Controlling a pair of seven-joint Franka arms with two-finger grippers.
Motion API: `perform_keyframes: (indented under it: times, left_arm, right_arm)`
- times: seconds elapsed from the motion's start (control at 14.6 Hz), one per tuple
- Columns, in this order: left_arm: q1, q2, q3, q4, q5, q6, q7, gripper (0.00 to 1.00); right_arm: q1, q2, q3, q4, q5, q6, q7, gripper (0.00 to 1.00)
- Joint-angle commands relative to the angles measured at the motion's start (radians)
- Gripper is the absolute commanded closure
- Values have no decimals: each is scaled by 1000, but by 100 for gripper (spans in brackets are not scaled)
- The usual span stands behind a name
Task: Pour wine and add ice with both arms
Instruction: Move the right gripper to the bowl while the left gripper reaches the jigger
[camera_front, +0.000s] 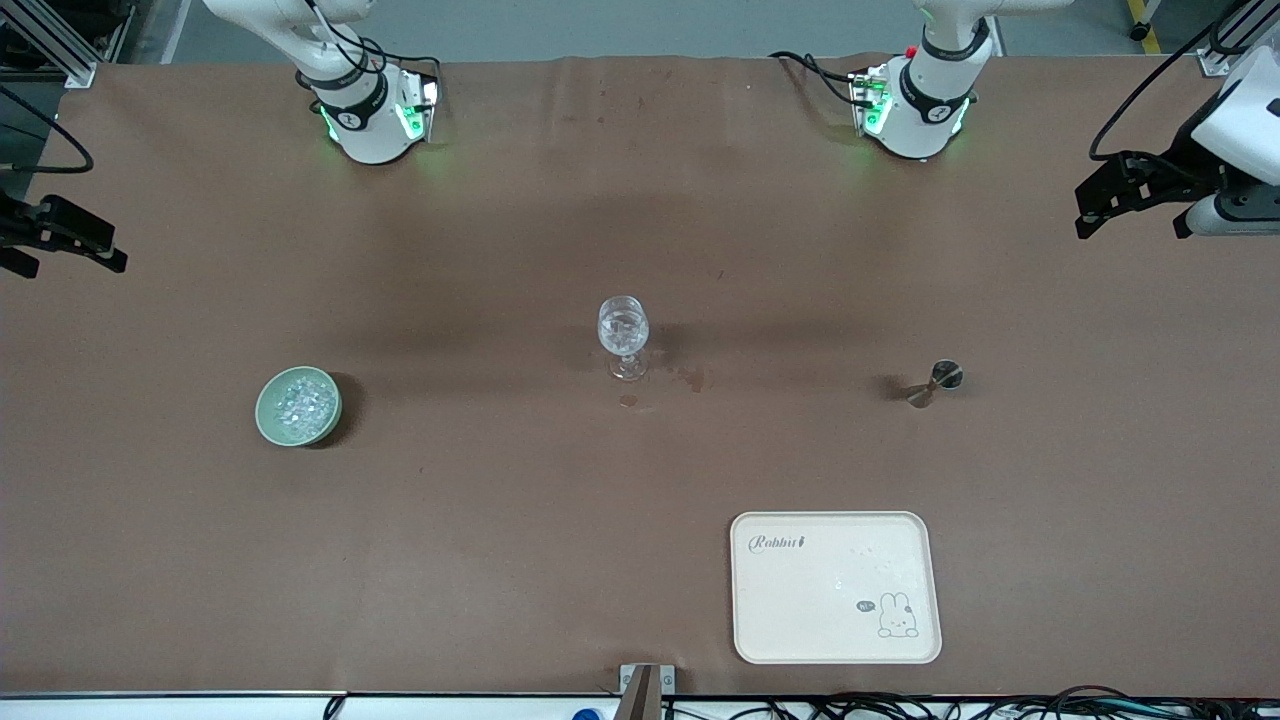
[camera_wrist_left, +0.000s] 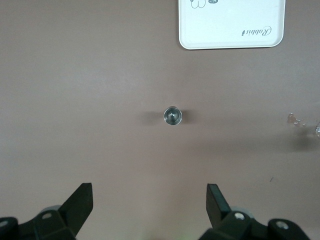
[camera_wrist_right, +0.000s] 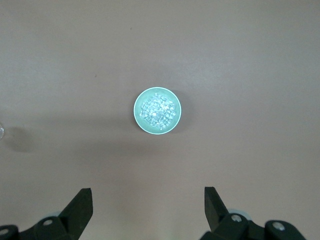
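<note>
While both grippers hang spread and empty, nothing looks started. Left gripper (camera_wrist_left: 149, 200) hovers high over the metal jigger (camera_wrist_left: 172, 116); right gripper (camera_wrist_right: 148, 200) hovers high over the green bowl (camera_wrist_right: 138, 119) of ice (camera_wrist_right: 158, 111). Wine glass (camera_front: 623, 336) stands mid-counter (camera_front: 480, 560) between them, apparently unfilled. Pouring and icing remain.
</note>
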Motion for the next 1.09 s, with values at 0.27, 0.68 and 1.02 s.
perform_keyframes:
  times: [0.27,0.68,1.02]
  left_arm:
    - [-2,48,1,65,24,-22,12,0]
    - [40,248,1,113,-13,-3,-5,0]
    - [118,402,1,108,-145,55,-136,0]
  right_arm:
    - [2,-17,1,-21,-3,11,6,2]
    - [2,-15,1,-202,-3,193,6,2]
    - [-12,23,-1,-383,-3,418,6,2]
